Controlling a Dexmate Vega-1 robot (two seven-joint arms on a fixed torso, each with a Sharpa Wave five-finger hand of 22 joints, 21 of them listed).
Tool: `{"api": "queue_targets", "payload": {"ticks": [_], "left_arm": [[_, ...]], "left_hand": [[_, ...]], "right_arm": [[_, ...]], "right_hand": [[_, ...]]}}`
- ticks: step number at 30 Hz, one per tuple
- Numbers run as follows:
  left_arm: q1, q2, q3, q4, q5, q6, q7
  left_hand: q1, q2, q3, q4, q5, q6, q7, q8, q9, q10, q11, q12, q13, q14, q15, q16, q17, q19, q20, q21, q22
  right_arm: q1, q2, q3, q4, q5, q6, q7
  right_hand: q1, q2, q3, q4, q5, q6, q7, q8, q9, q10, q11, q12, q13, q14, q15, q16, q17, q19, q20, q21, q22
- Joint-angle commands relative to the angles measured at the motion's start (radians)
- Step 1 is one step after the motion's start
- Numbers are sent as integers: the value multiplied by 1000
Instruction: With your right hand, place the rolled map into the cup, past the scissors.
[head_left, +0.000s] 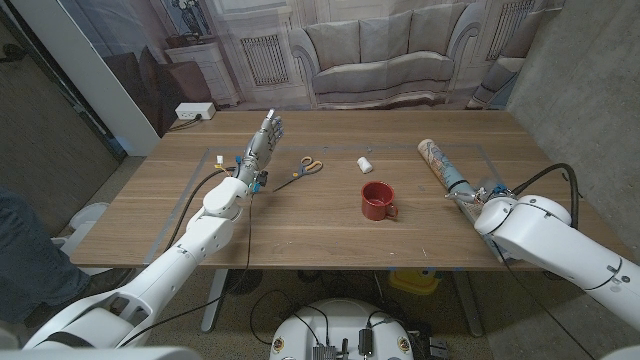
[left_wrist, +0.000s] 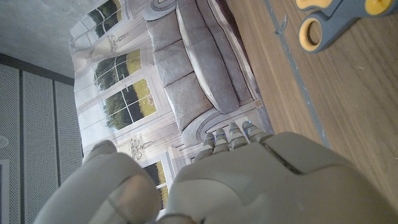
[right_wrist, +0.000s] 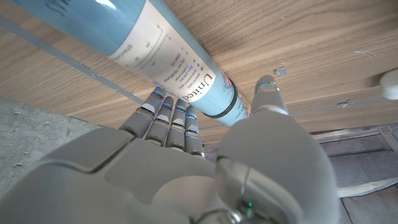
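The red cup (head_left: 377, 200) stands near the middle of the wooden table (head_left: 300, 235), bare wood all round it. The rolled map (head_left: 438, 163) lies flat to the cup's right, well apart from it, running back toward the far edge. The right hand (head_left: 468, 194) is at the map's middle; in the right wrist view its fingers (right_wrist: 176, 118) and thumb bracket the tube (right_wrist: 155, 50), though whether they clamp it I cannot tell. Print on the map reads "Unite…", the rest hidden. The scissors (head_left: 300, 170) lie to the cup's far left, a small white object (head_left: 365, 165) behind the cup. The left hand (head_left: 262, 140), fingers straight and holding nothing, is to the left of the scissors
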Motion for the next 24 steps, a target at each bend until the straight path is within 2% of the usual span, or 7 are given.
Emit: {"api": "queue_targets", "payload": {"ticks": [1,24], "left_arm": [[2,5,-3,-2,-4,5,-6],[2,-2,0,6,-6,7,-4]], "left_hand": [[5,7,-7,1,-1,1,1,1,5,0,-1,4,6,-1,3,2,4,-6,6,7,3],[7,9,-12,1,-1,2,-1,2,5,-1,-5,4,6,-2,2,2,4,-7,15,7,3]], "right_arm": [[15,4,-17,22,12,-1,3],[64,-6,-60,69,39,-29,17]], "right_hand": [[9,4,2,1,10,8,-6,3,2,10,-1,4,4,10,-2,5,2,6,-2,0,5],[41,20,13,-4,16,10,-10,1,3,13,-5,2,4,16,-6,4,3,14,-7,-6,6]]}}
